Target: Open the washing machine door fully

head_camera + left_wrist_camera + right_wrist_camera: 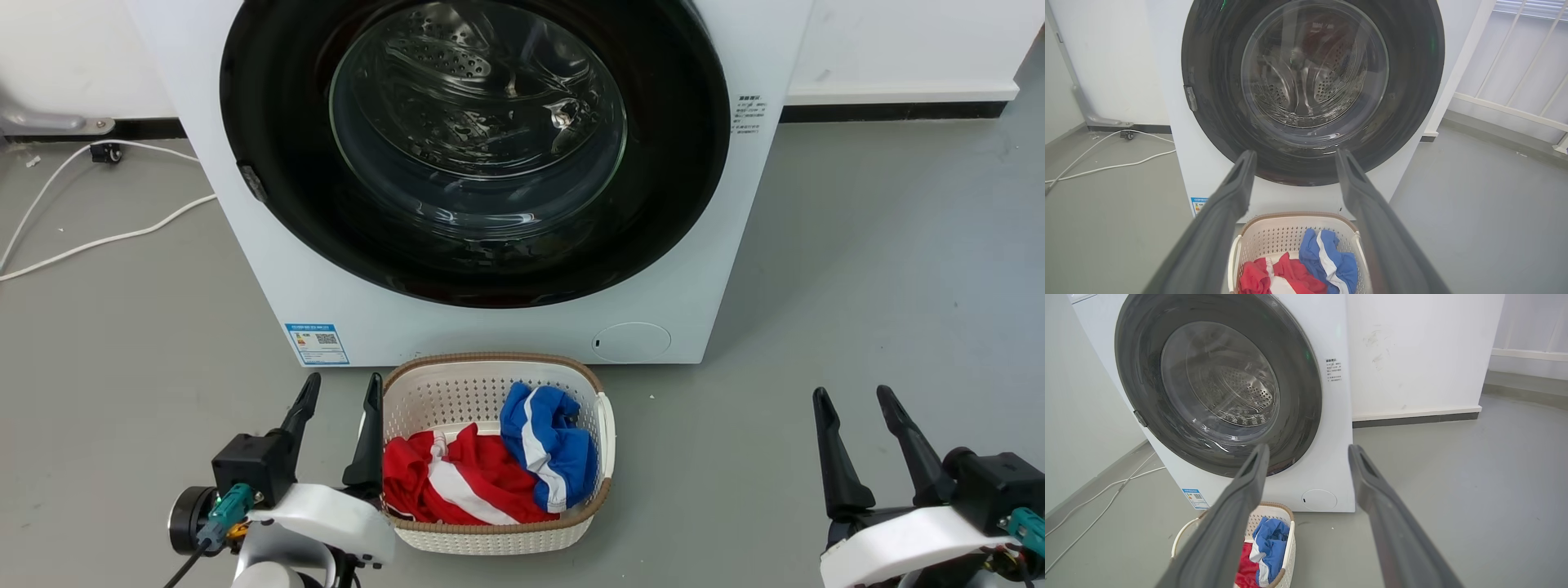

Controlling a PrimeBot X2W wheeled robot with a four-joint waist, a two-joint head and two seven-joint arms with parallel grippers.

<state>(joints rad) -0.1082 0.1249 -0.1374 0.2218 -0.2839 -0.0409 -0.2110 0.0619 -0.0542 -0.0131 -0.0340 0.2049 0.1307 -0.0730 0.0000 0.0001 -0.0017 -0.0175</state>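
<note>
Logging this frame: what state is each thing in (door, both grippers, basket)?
washing machine door: shut, flush against the white machine.
left gripper: open, empty, short of the door.
right gripper: open, empty, short of the door.
basket: upright on the floor, holding red and blue clothes.

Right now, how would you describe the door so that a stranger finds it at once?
Find the white washer behind the laundry basket. The door is the large glossy black ring on its front, nearly as wide as the machine. Its clear bulging glass centre sets it apart from the small white round cover below it.
</note>
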